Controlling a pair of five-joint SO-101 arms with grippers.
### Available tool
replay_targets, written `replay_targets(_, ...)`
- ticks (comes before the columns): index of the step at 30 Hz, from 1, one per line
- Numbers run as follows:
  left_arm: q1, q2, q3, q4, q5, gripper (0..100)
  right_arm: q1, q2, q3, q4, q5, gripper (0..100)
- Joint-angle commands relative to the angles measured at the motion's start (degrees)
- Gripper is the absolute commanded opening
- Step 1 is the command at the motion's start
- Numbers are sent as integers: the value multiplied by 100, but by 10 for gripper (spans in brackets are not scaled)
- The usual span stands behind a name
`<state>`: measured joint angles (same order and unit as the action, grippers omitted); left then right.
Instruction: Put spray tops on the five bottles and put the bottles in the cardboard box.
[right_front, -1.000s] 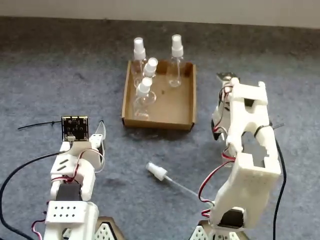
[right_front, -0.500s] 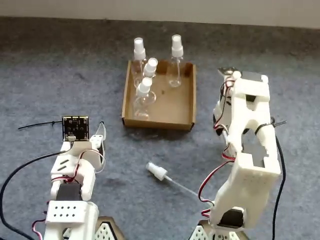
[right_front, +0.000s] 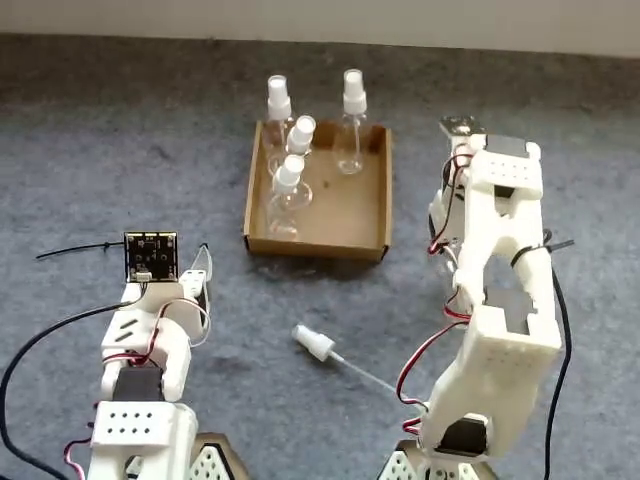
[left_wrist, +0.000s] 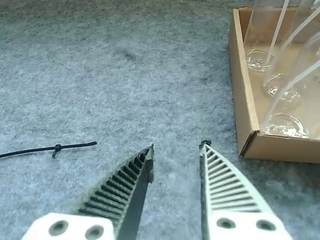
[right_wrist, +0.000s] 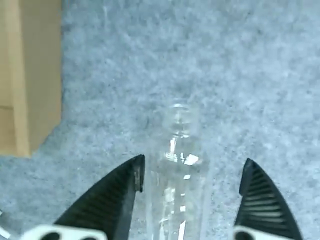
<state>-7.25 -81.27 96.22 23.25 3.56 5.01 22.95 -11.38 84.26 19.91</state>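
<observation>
Right jaws released, straddling the uncapped bottle (right_wrist: 177, 165), not clamped as far as I can tell. Bottle is on the grey surface (right_wrist: 240, 60), just right of the cardboard box (right_wrist: 30, 75). Suggest closing centred on the body, below the neck, keeping the mouth free for the loose spray top (right_front: 314, 343) lying near of the box. Left jaws released, empty, by the box's near-left corner. Four capped bottles (right_front: 290, 178) boxed.
</observation>
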Motion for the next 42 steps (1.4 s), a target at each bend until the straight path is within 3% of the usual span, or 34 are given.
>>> replay_targets(1,-48,-92,145,35,-35,147,-84,-40,-277,-110,62,260)
replay_targets(15,-48,-101,145,35,-35,147,-101,330,233,-110,35,259)
replay_targets(26,-48,-101,145,35,-35,147,-40,321,-303,-40,26,108)
replay_targets(32,-259,-110,-136,114,-26,146,-40,-4,-971,734,-114,12)
replay_targets(35,-462,-101,-1095,1705,-44,146,92,-752,-1095,831,-220,3)
replay_targets(38,-101,-48,-2343,3640,-580,147,233,-1684,-980,831,-185,3)
replay_targets(42,743,13,-3345,4554,-1073,147,198,-2809,207,470,-167,3)
